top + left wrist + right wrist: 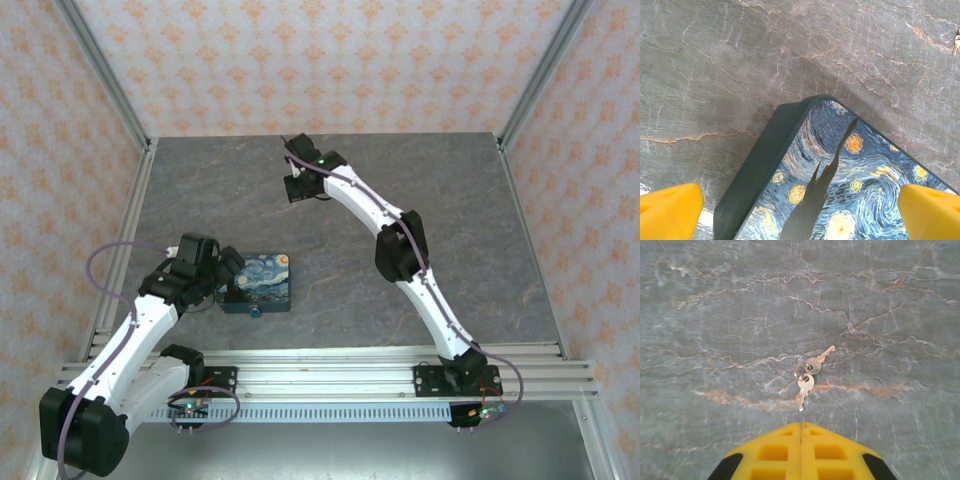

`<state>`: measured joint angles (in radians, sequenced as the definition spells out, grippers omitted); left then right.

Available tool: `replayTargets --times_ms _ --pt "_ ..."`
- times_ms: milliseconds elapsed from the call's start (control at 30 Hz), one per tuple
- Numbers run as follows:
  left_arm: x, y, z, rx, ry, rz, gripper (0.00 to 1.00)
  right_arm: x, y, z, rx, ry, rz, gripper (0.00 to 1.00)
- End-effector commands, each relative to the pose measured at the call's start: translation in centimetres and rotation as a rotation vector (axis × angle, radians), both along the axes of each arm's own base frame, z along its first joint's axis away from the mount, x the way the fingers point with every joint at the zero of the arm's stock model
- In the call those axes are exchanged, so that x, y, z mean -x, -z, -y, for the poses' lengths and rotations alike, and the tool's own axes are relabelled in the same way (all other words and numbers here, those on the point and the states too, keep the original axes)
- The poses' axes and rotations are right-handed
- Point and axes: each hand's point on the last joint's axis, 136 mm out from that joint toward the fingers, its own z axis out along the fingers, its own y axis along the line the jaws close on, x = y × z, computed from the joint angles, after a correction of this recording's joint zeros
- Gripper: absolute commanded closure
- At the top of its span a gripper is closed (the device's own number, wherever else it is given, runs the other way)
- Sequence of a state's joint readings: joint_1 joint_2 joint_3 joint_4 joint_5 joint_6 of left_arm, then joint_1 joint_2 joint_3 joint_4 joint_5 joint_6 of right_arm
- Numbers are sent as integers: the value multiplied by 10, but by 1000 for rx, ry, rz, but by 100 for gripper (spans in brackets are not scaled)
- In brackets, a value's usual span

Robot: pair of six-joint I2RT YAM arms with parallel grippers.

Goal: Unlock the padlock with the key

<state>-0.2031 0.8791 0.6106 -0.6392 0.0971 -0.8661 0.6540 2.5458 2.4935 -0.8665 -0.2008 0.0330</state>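
Looking down from the top camera, we see the left hand (222, 272) at the left edge of a starry-night painted box (265, 280). The box lies flat on the grey marbled table (450, 200), near the arms' bases. At the middle of the box's near edge sits a tiny teal nub, the padlock (257, 312), too small for us to make out its shackle. The right hand (298, 186) is far up the table, well apart from the box and pointing down at the surface. From this height we cannot tell how its fingers stand.

From the left wrist camera, the left hand (800, 217) is spread wide. Its yellow fingers (670, 212) stand at the two lower corners of the view, with one corner of the box (855, 180) between them. Whether either finger touches the box we cannot tell. At the far upper right edge a small glint of metal, the keys (956, 44), lies on the table (740, 75).

From the right wrist camera, the right hand (801, 427) is closed, its two yellow fingers (772, 452) pressed together with nothing between them. Just beyond their tips the keys (807, 375) lie on the table (715, 315). They are two small silver keys on one ring: one points back toward the hand, the other angles up to the right. They are near the fingertips but apart from them.
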Motion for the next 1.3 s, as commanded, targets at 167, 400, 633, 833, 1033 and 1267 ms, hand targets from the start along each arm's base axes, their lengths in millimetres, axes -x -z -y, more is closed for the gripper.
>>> replayTargets --times_ms 167,400,633,833,1033,1267 --pt "-1 -4 0 -13 16 6 0 7 -14 7 -14 58 16 62" --pt "0 -4 1 -9 16 2 0 -14 6 -5 -50 149 -4 50" --pt "2 -3 2 -3 17 3 0 -29 30 -4 -41 229 21 45" --pt "4 -1 2 -4 21 -4 0 -36 43 -12 -74 241 25 45" --pt "4 0 1 -2 17 -5 0 -36 57 -18 -65 236 29 46" --pt "5 0 1 0 13 -4 0 -29 79 -17 82 195 93 52"
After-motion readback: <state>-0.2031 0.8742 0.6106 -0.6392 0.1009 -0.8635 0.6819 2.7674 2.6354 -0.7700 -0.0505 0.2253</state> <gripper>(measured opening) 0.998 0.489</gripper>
